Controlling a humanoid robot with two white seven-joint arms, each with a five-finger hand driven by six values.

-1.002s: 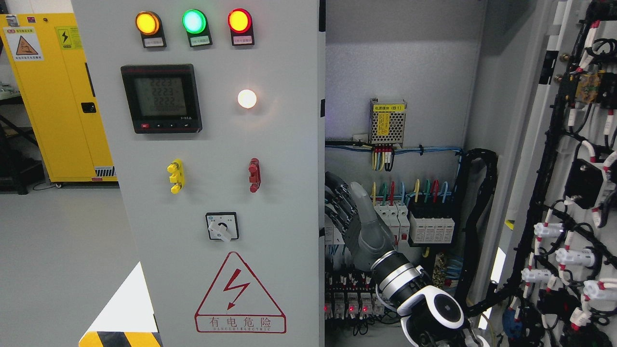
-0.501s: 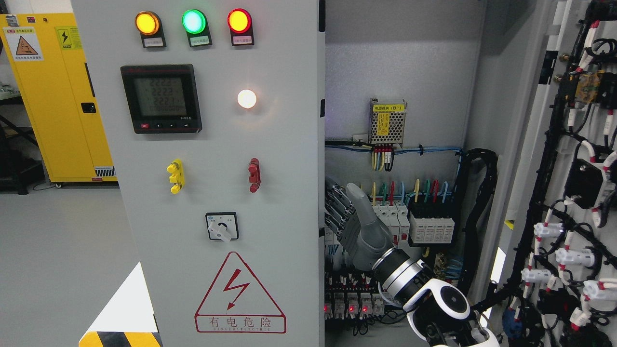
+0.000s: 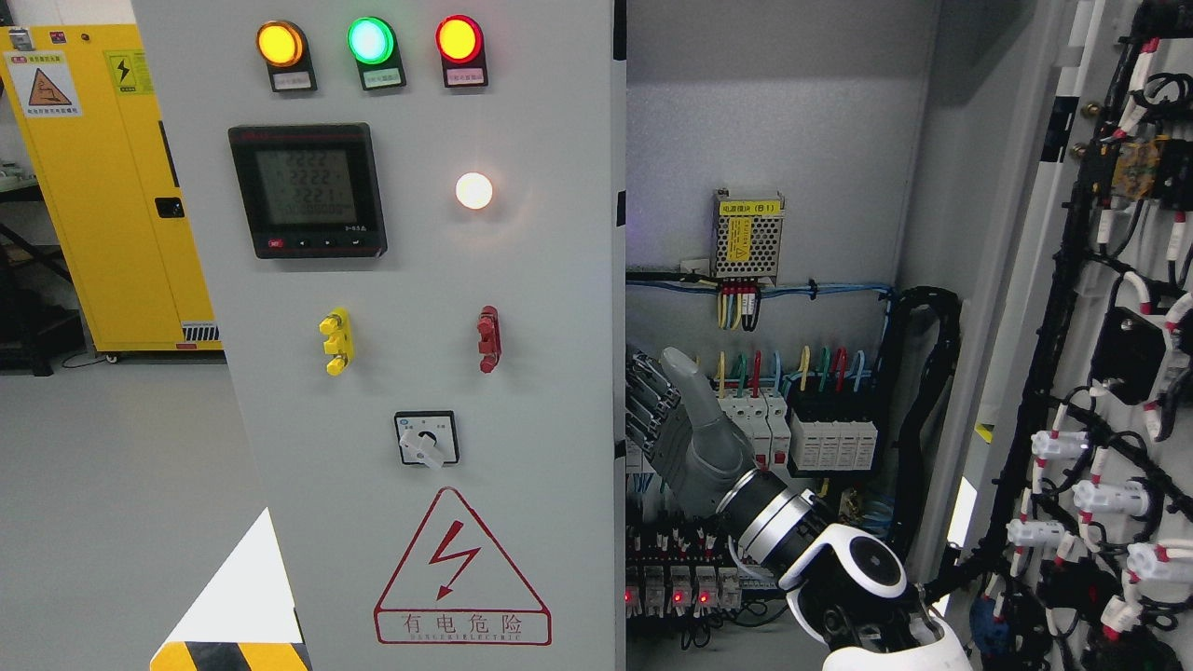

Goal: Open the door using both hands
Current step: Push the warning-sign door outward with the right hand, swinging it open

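Your right hand (image 3: 685,433) comes up from the lower right and sits inside the open cabinet, just beside the right edge of the left door (image 3: 419,335). The fingers (image 3: 645,410) are held straight and close together, pointing up and left behind that edge, with the thumb (image 3: 685,377) raised beside them; they hold nothing, and you cannot tell from here whether they touch the door's edge. The left door fills the middle of your view, facing you, carrying three lamps (image 3: 371,42) along the top in amber, green and red, a meter (image 3: 308,189) under them, a white lamp (image 3: 473,191), a yellow handle (image 3: 336,341) and a red handle (image 3: 488,338), a rotary switch (image 3: 426,438) and a red warning triangle (image 3: 461,568). The right door (image 3: 1109,373) stands swung wide at the far right, its inner face covered with black wiring and white connectors. Between the doors you see the cabinet's back wall with a power supply (image 3: 748,235), a row of breakers (image 3: 802,429) and relays (image 3: 676,582) with red lights. A yellow cabinet (image 3: 93,186) stands at the far left.
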